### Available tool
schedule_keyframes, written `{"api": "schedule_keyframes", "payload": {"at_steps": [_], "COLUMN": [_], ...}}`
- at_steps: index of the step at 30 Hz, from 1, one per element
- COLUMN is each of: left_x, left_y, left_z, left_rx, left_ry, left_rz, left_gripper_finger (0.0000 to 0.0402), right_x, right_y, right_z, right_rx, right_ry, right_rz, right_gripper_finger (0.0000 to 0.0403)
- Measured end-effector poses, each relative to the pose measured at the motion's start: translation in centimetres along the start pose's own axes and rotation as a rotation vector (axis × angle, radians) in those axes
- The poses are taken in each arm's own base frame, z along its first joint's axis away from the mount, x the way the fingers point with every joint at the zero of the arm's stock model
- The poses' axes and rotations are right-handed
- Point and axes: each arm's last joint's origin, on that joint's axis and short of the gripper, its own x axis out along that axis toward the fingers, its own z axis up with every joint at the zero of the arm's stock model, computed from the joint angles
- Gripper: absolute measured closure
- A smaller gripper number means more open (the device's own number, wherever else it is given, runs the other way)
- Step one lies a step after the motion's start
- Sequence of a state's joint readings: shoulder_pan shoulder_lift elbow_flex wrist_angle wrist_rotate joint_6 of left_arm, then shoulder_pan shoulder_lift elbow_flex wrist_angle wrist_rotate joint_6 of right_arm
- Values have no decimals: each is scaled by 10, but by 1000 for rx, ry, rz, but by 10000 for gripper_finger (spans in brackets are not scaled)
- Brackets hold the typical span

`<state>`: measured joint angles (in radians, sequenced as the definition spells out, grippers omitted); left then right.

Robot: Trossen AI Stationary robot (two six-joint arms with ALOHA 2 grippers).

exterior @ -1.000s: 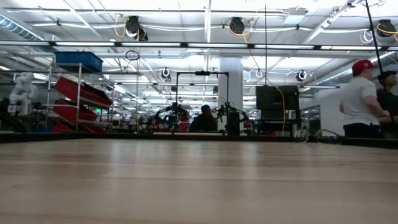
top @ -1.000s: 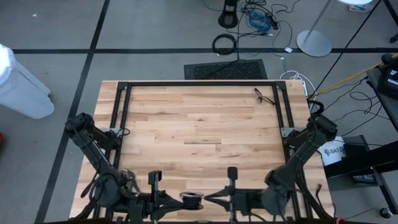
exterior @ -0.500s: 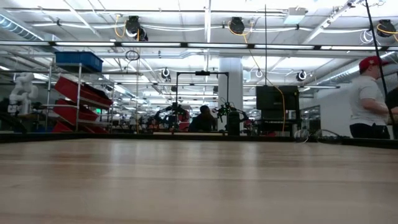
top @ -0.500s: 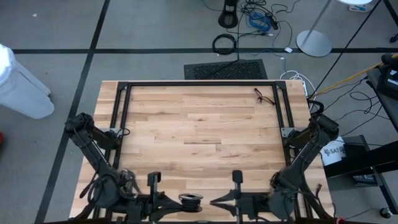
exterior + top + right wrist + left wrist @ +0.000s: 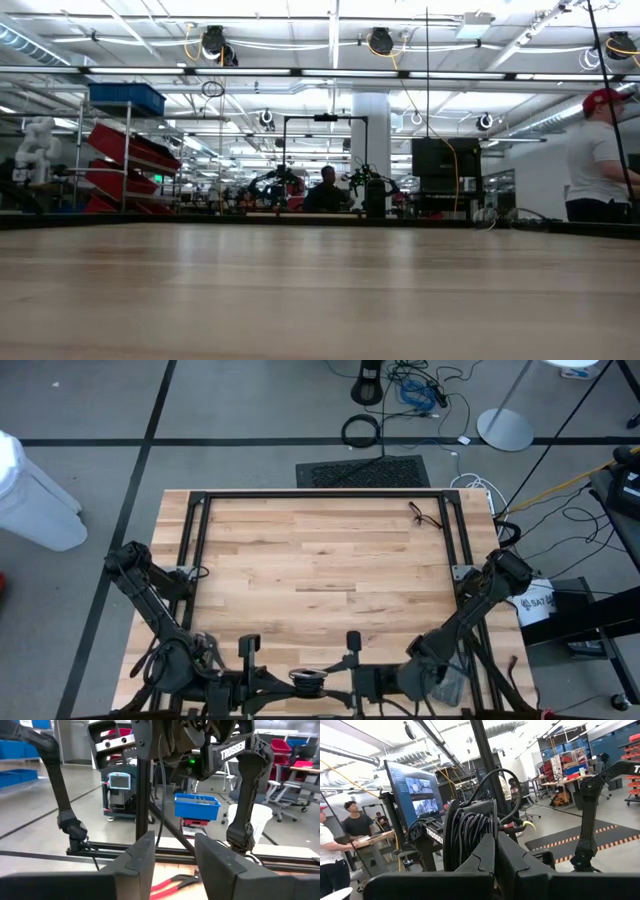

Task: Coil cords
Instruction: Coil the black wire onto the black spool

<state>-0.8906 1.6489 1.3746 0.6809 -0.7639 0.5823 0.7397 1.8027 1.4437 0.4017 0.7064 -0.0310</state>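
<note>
The cord lay at the tabletop's far right corner. Both arms sat at the near edge: left claw clenched, right claw released, fingers apart.

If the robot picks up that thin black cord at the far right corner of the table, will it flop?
Probably floppy: the cord is very thin and lies in loose, irregular bends on the table. It is likely light too, so a push may bunch it rather than slide it whole.
</note>
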Motion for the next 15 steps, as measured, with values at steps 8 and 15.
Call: {"api": "schedule_keyframes", "payload": {"at_steps": [8,15], "left_x": [3,4], "left_y": [3,4], "left_z": [-2,-2], "left_rx": [3,3], "left_ry": [6,6], "left_rz": [14,17], "left_gripper_finger": [401,401], "right_x": [12,20], "right_y": [-13,-14], "right_z": [0,-5], "right_rx": [46,63], "right_ry": [-4,-25], "right_rz": [86,135], "right_gripper_finger": [270,288]}}
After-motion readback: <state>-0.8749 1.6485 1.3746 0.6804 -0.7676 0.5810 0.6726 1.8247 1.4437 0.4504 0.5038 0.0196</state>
